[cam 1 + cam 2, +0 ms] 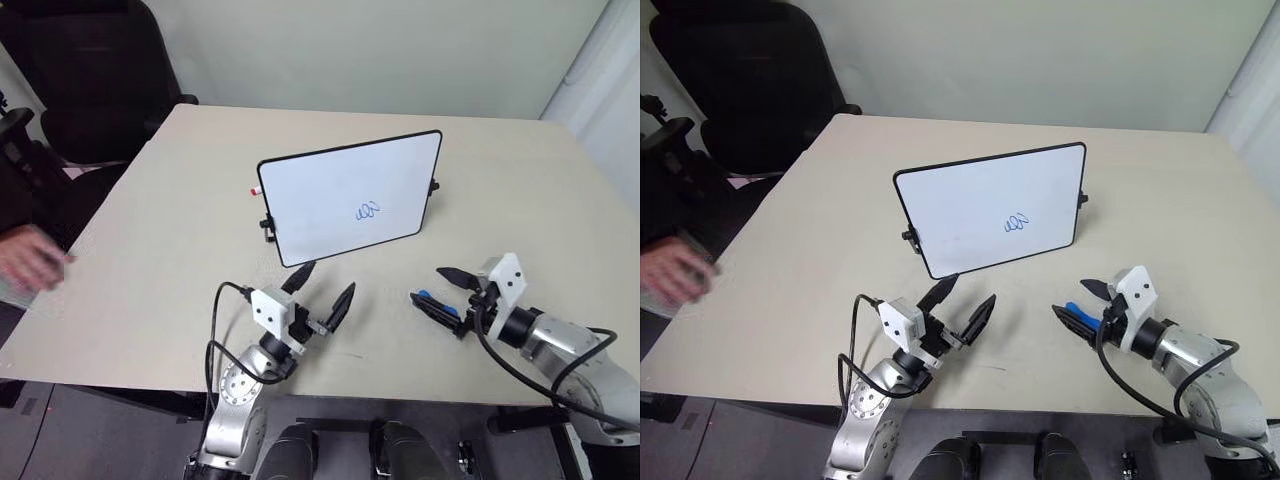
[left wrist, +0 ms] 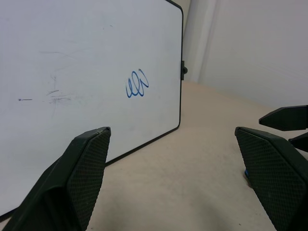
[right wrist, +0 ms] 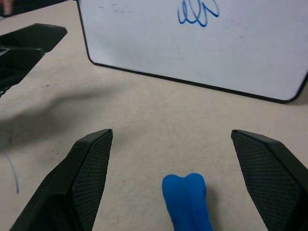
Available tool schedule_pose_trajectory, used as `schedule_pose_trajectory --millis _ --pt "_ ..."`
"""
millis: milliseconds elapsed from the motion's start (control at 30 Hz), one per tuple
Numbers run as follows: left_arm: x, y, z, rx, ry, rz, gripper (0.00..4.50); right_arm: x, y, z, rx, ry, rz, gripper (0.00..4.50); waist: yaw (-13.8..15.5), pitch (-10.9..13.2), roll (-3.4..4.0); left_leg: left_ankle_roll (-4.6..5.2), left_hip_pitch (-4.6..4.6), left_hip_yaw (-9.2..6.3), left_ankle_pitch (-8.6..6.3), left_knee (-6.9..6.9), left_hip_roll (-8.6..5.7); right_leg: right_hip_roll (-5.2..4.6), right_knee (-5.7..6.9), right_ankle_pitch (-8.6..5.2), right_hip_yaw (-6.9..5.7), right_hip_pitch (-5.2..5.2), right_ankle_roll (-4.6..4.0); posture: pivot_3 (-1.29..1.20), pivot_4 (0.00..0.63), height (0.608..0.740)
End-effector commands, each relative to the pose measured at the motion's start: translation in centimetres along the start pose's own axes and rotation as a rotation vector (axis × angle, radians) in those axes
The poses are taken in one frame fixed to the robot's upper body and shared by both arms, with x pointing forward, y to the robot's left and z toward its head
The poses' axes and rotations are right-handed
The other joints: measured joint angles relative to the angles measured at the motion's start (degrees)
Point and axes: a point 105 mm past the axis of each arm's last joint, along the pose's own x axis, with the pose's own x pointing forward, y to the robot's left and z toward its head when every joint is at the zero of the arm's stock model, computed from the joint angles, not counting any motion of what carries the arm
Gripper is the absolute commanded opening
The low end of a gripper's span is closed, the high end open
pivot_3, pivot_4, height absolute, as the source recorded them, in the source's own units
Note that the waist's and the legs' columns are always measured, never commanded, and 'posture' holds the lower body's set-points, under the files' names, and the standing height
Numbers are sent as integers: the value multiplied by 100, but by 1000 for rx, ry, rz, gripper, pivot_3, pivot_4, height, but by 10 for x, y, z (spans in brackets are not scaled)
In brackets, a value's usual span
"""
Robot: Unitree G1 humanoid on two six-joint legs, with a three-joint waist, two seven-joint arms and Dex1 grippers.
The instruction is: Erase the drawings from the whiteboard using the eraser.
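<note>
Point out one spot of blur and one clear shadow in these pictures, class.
Left eye view: the person's hand at the table's edge is smeared by motion. Right wrist view: a soft shadow lies on the table short of the whiteboard; the eraser is sharp.

One whiteboard [image 1: 340, 195], one blue squiggle drawing [image 1: 367, 211], one blue eraser [image 3: 186, 202], one small red-and-white marker cap [image 1: 256, 190], one table [image 1: 150, 260], one black office chair [image 1: 95, 80], two grippers, left gripper [image 1: 320, 290] and right gripper [image 1: 440, 290], one person's hand [image 1: 30, 258].

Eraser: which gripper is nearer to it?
Right. The right gripper is open with the eraser lying between its fingers; the left gripper hangs open, well to the eraser's left.
</note>
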Motion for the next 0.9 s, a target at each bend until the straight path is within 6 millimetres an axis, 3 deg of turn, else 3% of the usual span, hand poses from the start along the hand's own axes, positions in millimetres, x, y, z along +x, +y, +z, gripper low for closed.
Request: schedule_pose_trajectory --millis 33,300,633,900 --pt "1 -1 8 -37 -41 -20 4500 -5 6 13 -23 -49 -7 4169 1 0 0 0 0 -1 0 0 0 0 0 0 0 0 0 0 150 740" --pt "-2 22 10 38 -26 49 4500 -11 3 7 -6 15 -9 4169 -1 0 0 2 2 3 1 1 0 0 2 0 3 1 1 0 150 740" --pt "-6 24 6 21 -14 62 4500 -13 -12 -14 -23 261 80 4169 -2 -1 -2 3 1 11 -1 3 -3 0 0 -3 9 2 6 0 150 740" --pt "-7 17 4 -2 -20 61 4500 -3 -19 -13 12 379 158 4169 -4 0 -2 5 2 17 0 0 -4 2 -1 -7 13 2 12 0 150 740"
